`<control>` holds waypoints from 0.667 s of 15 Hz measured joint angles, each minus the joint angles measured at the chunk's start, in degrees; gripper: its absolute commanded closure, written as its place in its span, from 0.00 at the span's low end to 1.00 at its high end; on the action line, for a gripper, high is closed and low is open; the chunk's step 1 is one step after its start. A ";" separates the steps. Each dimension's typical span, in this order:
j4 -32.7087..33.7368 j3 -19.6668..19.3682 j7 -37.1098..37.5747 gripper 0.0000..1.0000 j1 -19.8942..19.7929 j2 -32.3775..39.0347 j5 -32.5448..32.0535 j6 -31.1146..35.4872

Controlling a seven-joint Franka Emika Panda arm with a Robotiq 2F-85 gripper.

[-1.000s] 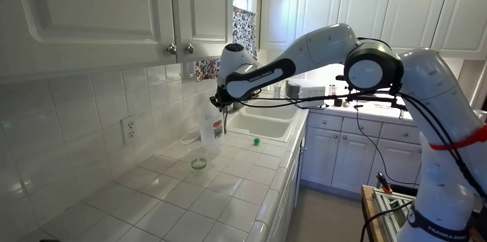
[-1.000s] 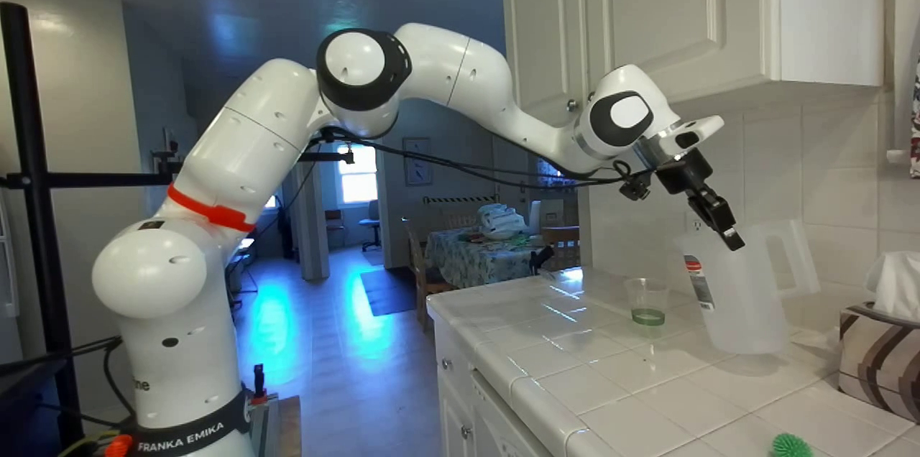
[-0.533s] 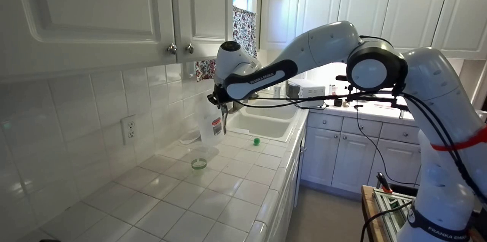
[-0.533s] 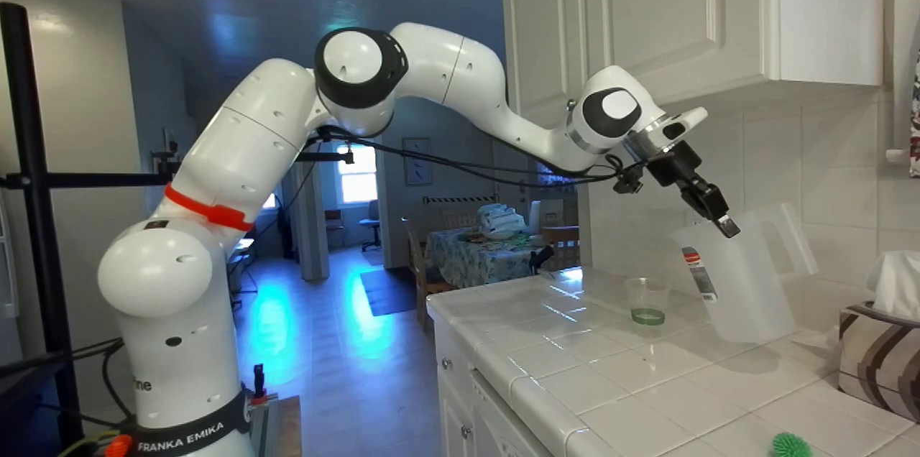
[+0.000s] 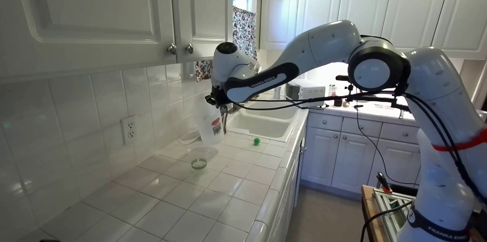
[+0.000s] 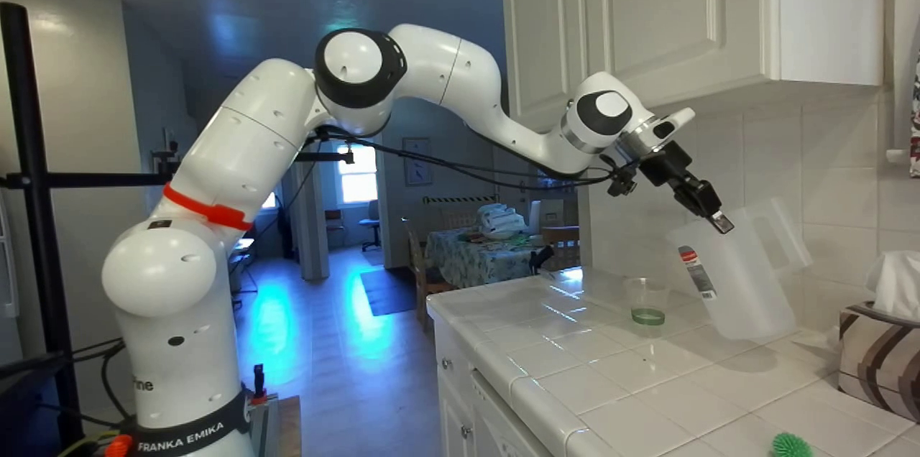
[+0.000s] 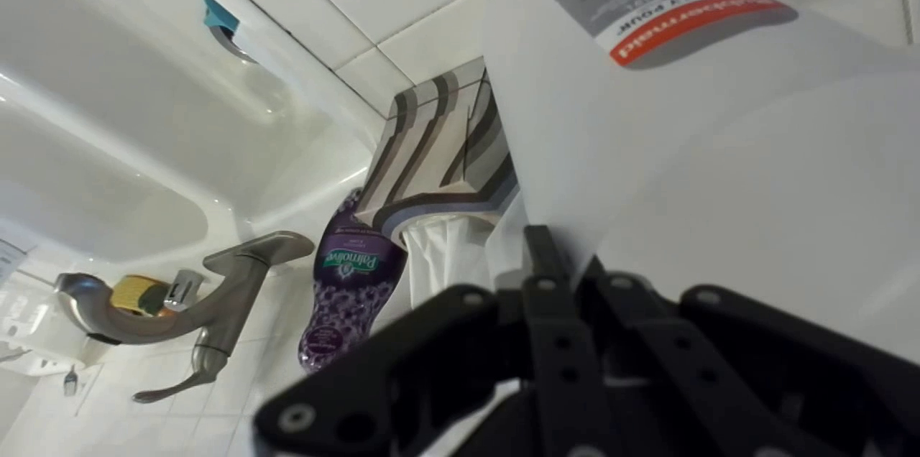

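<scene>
My gripper (image 6: pixel 721 223) is shut on the upper wall of a translucent white pitcher (image 6: pixel 744 292) with a red and grey label. The wrist view shows the fingertips (image 7: pixel 568 256) pinching the wall of the pitcher (image 7: pixel 690 169). The pitcher is tilted, its base a little above the counter and its handle toward the tiled wall. It also hangs from the gripper in an exterior view (image 5: pixel 208 128). A clear cup (image 6: pixel 647 302) with a green band at its base stands on the counter beside the pitcher; the band shows too (image 5: pixel 199 163).
A green spiky ball (image 5: pixel 256 141) lies near the sink (image 5: pixel 262 126). A striped tissue box (image 6: pixel 877 363) stands beside the pitcher. A purple soap bottle (image 7: pixel 356 270) and a faucet (image 7: pixel 233 299) are behind. A white flat object (image 5: pixel 190 136) lies by the wall. Cabinets (image 5: pixel 201 10) hang above.
The gripper has moved up and back toward the robot base. The pitcher has risen with it and tilted further, and its base has come off the counter. The cup and ball have not moved.
</scene>
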 measured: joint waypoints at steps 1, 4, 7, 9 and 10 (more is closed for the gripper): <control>-0.15 -0.08 0.52 0.99 0.28 0.00 -0.91 0.01; -1.13 -0.59 3.17 0.95 1.47 -0.13 -4.42 1.05; -2.05 -1.19 4.76 0.95 2.47 -0.20 -5.70 2.01; -2.38 -1.25 4.79 0.99 2.48 -0.34 -5.73 2.39; -2.41 -1.26 4.79 0.99 2.46 -0.30 -5.90 2.39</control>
